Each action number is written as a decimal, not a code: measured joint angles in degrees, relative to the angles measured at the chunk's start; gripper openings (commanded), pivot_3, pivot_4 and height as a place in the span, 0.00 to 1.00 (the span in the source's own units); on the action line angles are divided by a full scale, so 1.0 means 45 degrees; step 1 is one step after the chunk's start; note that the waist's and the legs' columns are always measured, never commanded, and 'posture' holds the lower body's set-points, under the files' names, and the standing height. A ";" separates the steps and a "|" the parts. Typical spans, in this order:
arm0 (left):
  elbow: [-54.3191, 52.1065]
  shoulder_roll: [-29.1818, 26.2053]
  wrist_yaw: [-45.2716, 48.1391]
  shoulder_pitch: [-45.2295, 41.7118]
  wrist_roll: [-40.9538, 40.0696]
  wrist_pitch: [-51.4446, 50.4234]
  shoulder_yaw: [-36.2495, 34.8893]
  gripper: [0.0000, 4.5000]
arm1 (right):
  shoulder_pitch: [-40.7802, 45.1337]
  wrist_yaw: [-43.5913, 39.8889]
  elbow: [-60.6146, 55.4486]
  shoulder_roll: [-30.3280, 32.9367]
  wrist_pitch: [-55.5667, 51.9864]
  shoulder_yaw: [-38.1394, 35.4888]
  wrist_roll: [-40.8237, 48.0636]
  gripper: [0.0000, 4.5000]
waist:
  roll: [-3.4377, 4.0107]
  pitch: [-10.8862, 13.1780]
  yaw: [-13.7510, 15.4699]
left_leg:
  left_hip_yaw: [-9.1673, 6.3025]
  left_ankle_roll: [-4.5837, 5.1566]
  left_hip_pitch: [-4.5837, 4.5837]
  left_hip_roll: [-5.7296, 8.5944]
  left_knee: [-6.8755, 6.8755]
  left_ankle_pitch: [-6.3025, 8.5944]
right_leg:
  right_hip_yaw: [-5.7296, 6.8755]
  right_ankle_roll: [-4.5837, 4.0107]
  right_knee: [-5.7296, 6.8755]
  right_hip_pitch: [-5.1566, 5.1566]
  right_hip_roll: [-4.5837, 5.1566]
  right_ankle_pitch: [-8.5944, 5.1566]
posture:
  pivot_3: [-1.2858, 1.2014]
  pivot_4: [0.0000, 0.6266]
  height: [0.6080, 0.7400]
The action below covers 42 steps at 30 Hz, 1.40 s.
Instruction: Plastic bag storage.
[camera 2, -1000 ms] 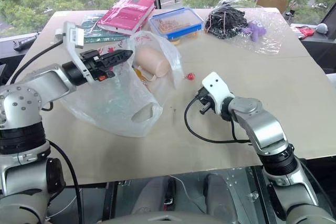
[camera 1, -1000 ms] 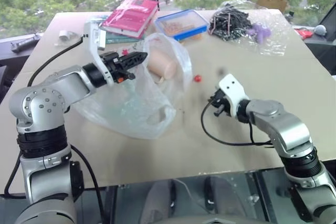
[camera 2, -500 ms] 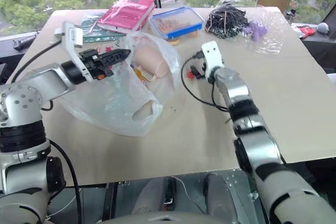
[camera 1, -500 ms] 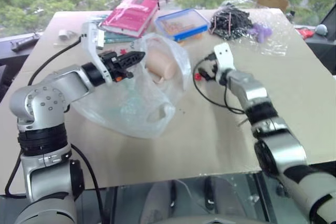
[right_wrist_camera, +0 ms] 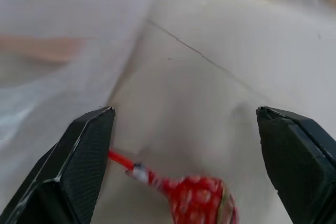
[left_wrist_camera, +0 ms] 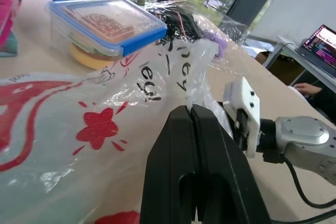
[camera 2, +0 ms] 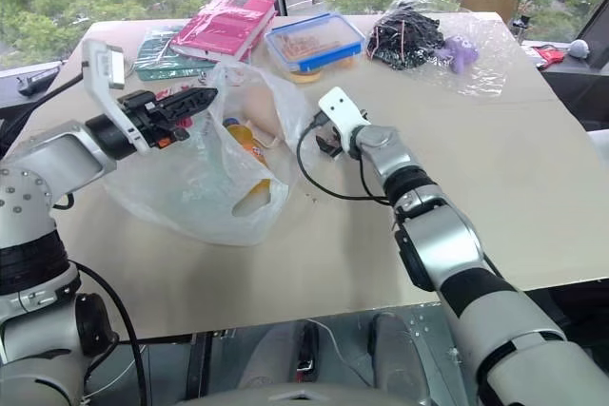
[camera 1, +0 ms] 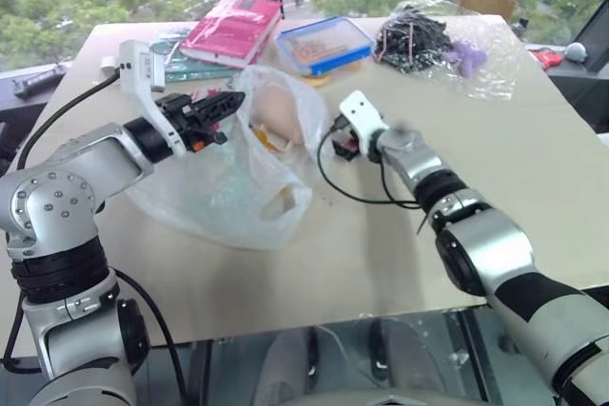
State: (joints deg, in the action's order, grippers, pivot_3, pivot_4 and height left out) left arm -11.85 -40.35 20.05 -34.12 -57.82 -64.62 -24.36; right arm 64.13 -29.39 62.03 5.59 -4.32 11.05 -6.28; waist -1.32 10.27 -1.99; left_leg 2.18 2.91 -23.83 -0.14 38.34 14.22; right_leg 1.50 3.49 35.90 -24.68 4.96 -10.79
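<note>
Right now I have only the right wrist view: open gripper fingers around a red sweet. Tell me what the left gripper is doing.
Observer: The left gripper is shut on the rim of the plastic bag, holding that edge raised.
Operator: Say what is already in the bag.
Observer: A pale rounded item and something yellow-orange show through the film.
Operator: Name what lies beyond the bag.
Observer: A blue-lidded box and a pink book, both on the far part of the table.
</note>
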 measured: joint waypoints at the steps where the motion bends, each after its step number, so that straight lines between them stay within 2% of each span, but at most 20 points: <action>1: 0.0000 0.0025 -0.0036 0.0020 -0.0053 -0.0010 0.0016 0.00 | -0.0757 -0.0548 -0.1312 0.0390 -0.0187 0.0146 -0.0030 0.97 | -0.0002 -0.0002 0.0018 | -0.0008 0.0000 0.0000 0.0000 0.0003 0.0000 | 0.0007 0.0000 -0.0001 0.0005 0.0001 0.0000 | 0.52 0.24 1.00; 6: 0.0222 0.0162 0.0013 -0.0189 -0.0049 0.0004 0.0217 0.00 | -0.3783 -0.1885 -0.6828 0.1662 -0.2442 0.0468 0.0067 0.97 | 0.0003 -0.0003 0.0034 | -0.0010 -0.0001 -0.0001 -0.0001 0.0007 0.0000 | 0.0010 0.0000 0.0006 0.0007 0.0000 0.0000 | 0.52 0.24 1.00; 10: 0.0618 0.0356 0.0320 -0.0615 0.0118 0.0097 0.0811 0.00 | -0.4192 -0.1788 -0.7910 0.1575 -0.3650 0.0425 0.0097 0.97 | 0.0001 -0.0005 -0.0059 | 0.0008 -0.0004 0.0024 -0.0002 0.0014 -0.0003 | -0.0004 0.0000 0.0026 0.0013 -0.0011 0.0000 | 0.52 0.24 1.00; 16: 0.0986 0.0361 0.0635 -0.0929 0.0392 0.0247 0.1062 0.00 | -0.3197 -0.0576 -0.5936 0.0733 -0.3453 -0.0392 0.0542 0.97 | 0.0003 -0.0003 -0.0100 | 0.0018 -0.0006 0.0022 -0.0007 0.0014 -0.0005 | -0.0015 -0.0003 0.0032 0.0006 -0.0019 0.0002 | 0.52 0.24 1.00; 25: 0.0702 0.0303 0.0466 -0.0741 0.0369 0.0179 0.0756 0.00 | -0.0700 0.1011 -0.0962 0.0055 -0.1559 -0.1470 0.0782 0.97 | 0.0004 -0.0002 -0.0090 | 0.0016 -0.0005 0.0003 -0.0006 -0.0002 -0.0004 | -0.0013 -0.0004 -0.0001 -0.0005 -0.0012 0.0002 | 0.52 0.24 1.00; 26: 0.0605 0.0298 0.0402 -0.0626 0.0317 0.0141 0.0586 0.00 | -0.0522 0.1055 -0.0530 -0.0004 -0.1336 -0.1572 0.0828 0.83 | 0.0004 -0.0002 -0.0098 | 0.0017 -0.0005 0.0003 -0.0007 -0.0002 -0.0004 | -0.0013 -0.0004 -0.0001 -0.0005 -0.0012 0.0002 | 0.52 0.24 1.00; 28: 0.0477 0.0283 0.0286 -0.0534 0.0294 0.0073 0.0488 0.00 | -0.0468 0.1053 -0.0200 -0.0047 -0.1044 -0.1650 0.0862 0.69 | 0.0004 -0.0002 -0.0079 | 0.0015 -0.0005 0.0004 -0.0007 0.0000 -0.0004 | -0.0012 -0.0004 0.0003 -0.0003 -0.0010 0.0002 | 0.52 0.24 1.00; 30: 0.0319 0.0280 0.0178 -0.0376 0.0285 0.0014 0.0418 0.00 | -0.0427 0.0938 -0.0020 -0.0147 -0.0893 -0.1659 0.0870 0.43 | 0.0004 -0.0002 -0.0072 | 0.0014 -0.0005 0.0005 -0.0006 0.0005 -0.0004 | -0.0011 -0.0003 0.0008 -0.0001 -0.0007 0.0003 | 0.52 0.24 1.00; 32: 0.0293 0.0279 0.0149 -0.0367 0.0284 -0.0017 0.0415 0.00 | -0.0428 0.0753 -0.0014 -0.0201 -0.0869 -0.1641 0.0865 0.29 | 0.0004 -0.0002 -0.0060 | 0.0010 -0.0005 0.0005 -0.0005 0.0006 -0.0004 | -0.0009 -0.0003 0.0011 0.0000 -0.0006 0.0003 | 0.52 0.24 1.00; 39: 0.0288 0.0283 0.0133 -0.0458 0.0281 -0.0037 0.0420 0.00 | -0.0597 0.0354 -0.0441 -0.0159 -0.1076 -0.1661 0.0950 0.29 | 0.0005 -0.0002 -0.0093 | 0.0010 -0.0006 0.0005 -0.0006 -0.0001 -0.0004 | -0.0010 -0.0004 0.0006 -0.0004 -0.0009 0.0002 | 0.52 0.24 1.00; 42: 0.0287 0.0309 0.0116 -0.0457 0.0283 -0.0035 0.0422 0.00 | -0.1324 0.0112 -0.1869 0.0115 -0.1744 -0.1621 0.0974 0.29 | 0.0006 -0.0001 -0.0046 | 0.0005 -0.0005 -0.0003 -0.0005 0.0000 -0.0004 | -0.0005 -0.0004 0.0001 -0.0004 -0.0005 0.0002 | 0.52 0.24 1.00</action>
State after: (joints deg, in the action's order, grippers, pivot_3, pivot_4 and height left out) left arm -10.55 -38.96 20.57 -36.18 -56.55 -64.78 -22.46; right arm 58.18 -28.89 53.62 6.10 -12.17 3.75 -1.90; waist -1.29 10.26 -2.20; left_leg 2.20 2.88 -23.84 -0.16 38.34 14.21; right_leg 1.48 3.48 35.91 -24.70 4.94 -10.78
